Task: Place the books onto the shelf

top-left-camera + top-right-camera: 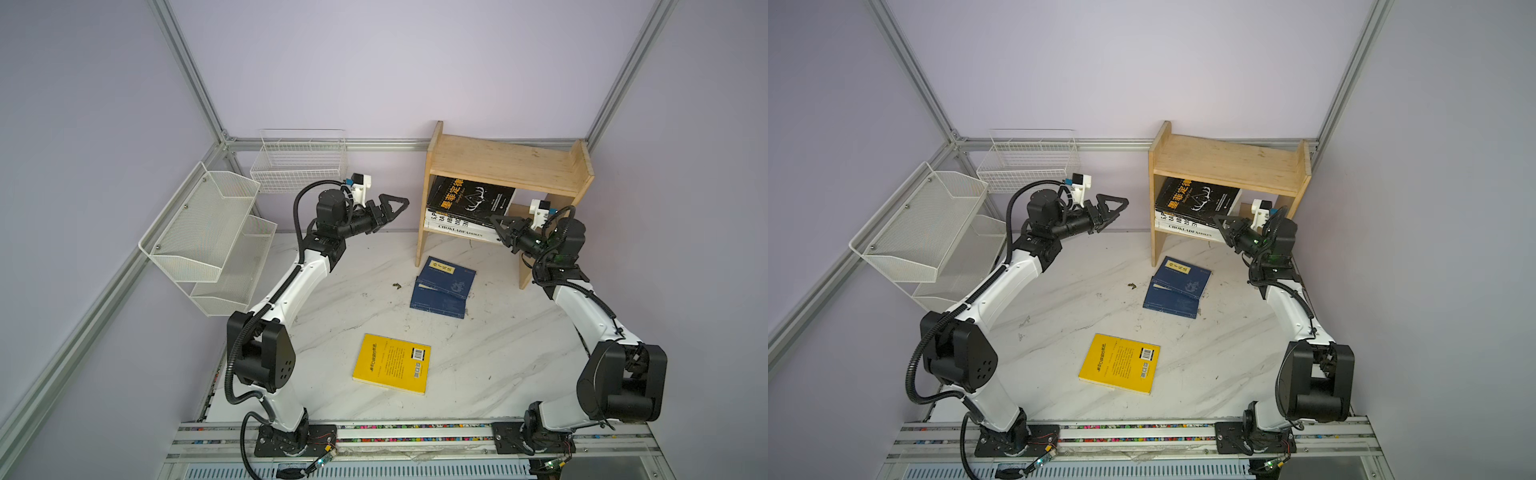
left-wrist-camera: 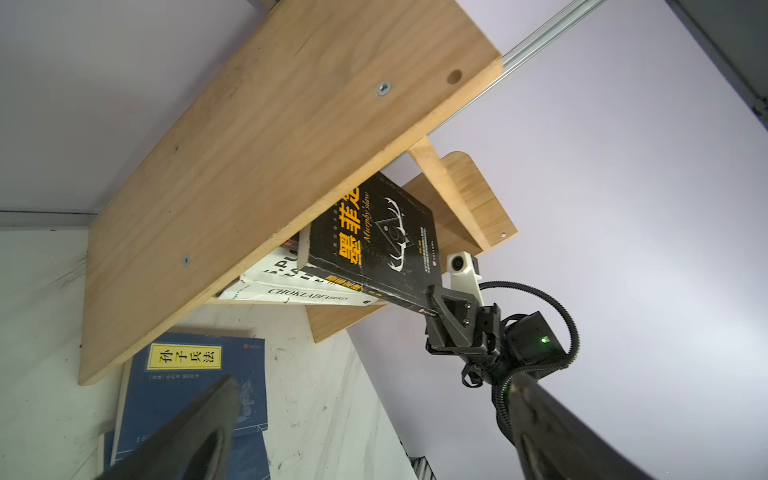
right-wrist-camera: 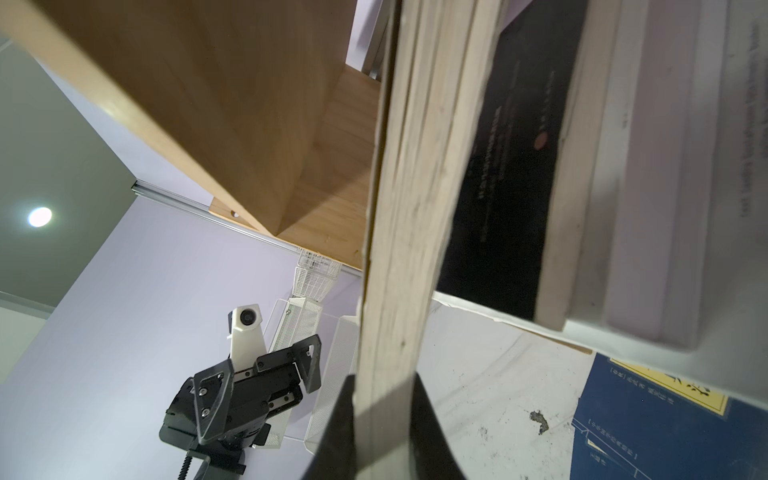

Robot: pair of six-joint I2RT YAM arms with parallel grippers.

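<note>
The wooden shelf stands at the back right in both top views. On its lower tier a black book lies tilted on another black book, with two white books under that. My right gripper is shut on the tilted black book's front corner; in the right wrist view the fingers clamp its page edge. My left gripper hangs open and empty in the air left of the shelf, its fingers spread wide. Two navy books lie overlapped on the table before the shelf, and a yellow book lies nearer the front.
A white mesh rack and a white wire basket hang at the back left. A small dark scrap lies on the marble table left of the navy books. Metal rails run along the front edge.
</note>
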